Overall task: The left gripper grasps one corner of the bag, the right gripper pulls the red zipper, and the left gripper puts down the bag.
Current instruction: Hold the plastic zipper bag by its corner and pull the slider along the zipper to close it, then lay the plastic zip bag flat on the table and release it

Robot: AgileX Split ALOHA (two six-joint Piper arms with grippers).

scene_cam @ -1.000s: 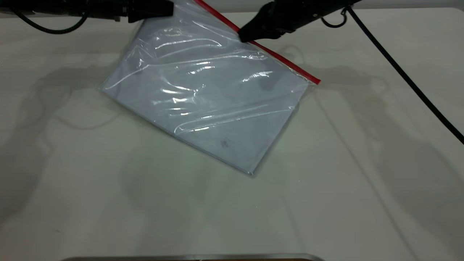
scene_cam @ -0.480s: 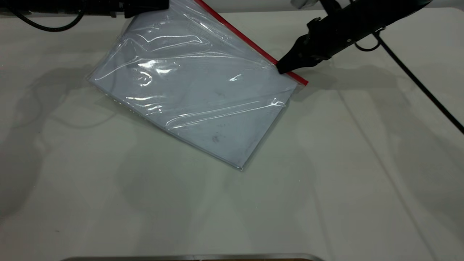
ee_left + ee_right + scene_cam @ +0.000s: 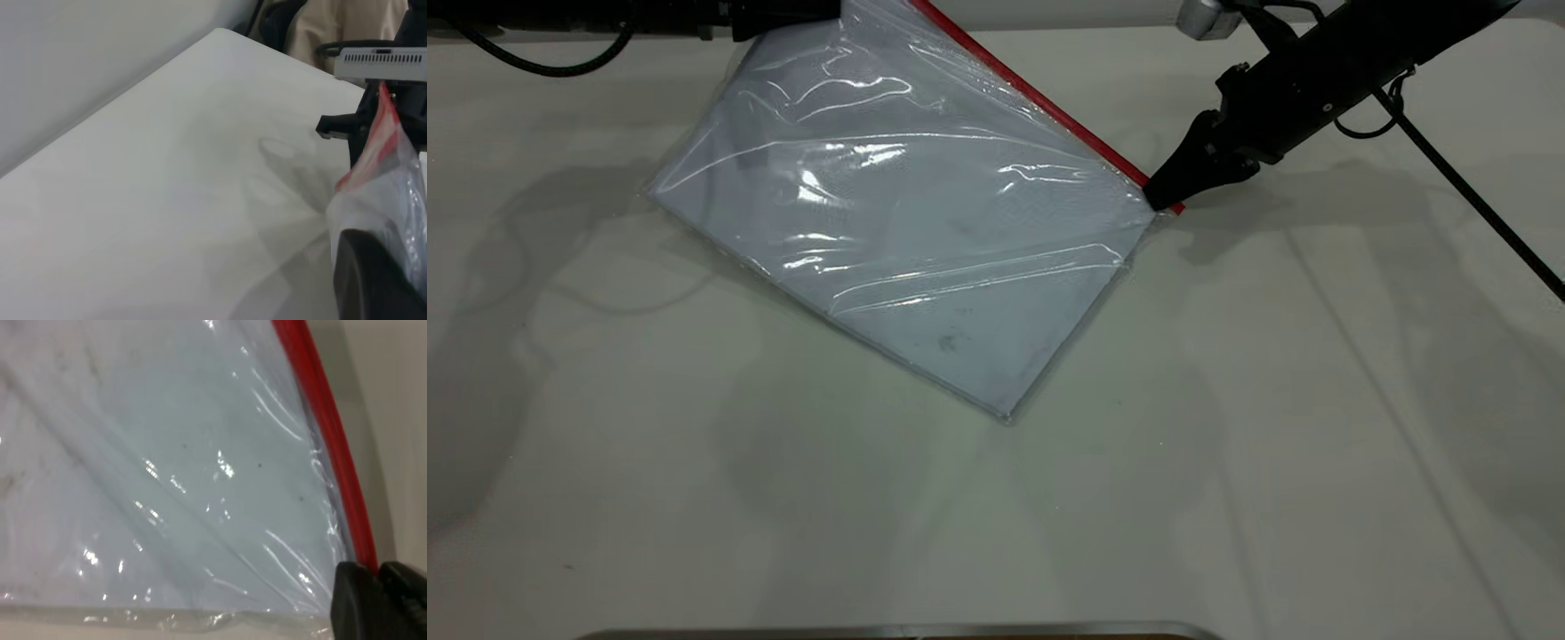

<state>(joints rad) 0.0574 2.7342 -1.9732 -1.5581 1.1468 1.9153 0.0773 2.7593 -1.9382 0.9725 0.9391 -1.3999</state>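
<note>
Pale grey-white surface [image 3: 1227, 462] fills the exterior view, creased and shadowed, with a strip of metal edge [image 3: 898, 629] at its near side. On it lies the bag [image 3: 907, 240], a large clear plastic pouch with a white sheet inside and dark smudges toward its near corner; it sits at a slant, its near part resting on the surface and its far left part lifted toward the top of the scene. The red zipper [image 3: 1049, 107] runs along the bag's far-right long edge, from the far side down to the right-hand corner. The right arm reaches in from the far right, a thin black cable [image 3: 1467, 191] trailing from it across the surface, and the right end effector [image 3: 1161, 197] has its tapered tips at the right-hand end of the red strip; the right wrist view shows its black fingers [image 3: 357, 607] clenched on the red zipper [image 3: 327, 440] just at that corner. The left end effector [image 3: 818, 11] comes in at the far left and is clenched on the corner of the bag [image 3: 854, 11] at the far end of the red strip; the left wrist view shows the crumpled plastic and red strip [image 3: 373, 143] rising from its grip. The slider tab itself is too small to make out
</note>
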